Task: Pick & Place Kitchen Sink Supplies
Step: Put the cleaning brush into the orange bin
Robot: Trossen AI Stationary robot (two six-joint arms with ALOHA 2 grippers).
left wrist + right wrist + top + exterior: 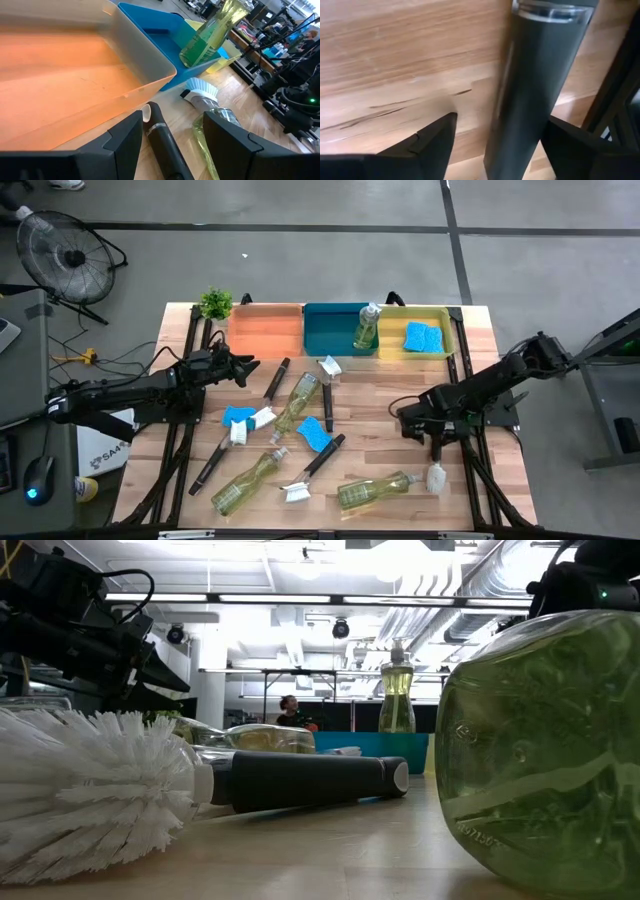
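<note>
At the table's right side, right gripper (437, 442) fingers parted around a brush handle (535, 90), not clamped.

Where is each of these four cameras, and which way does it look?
High: overhead, straight down on the table; both arms show.
Low: at tabletop height, facing the room; a brush lies close.
Left wrist: past its fingers at the orange bin.
Right wrist: fingers around a brush handle.
High and left wrist share the orange bin.
</note>
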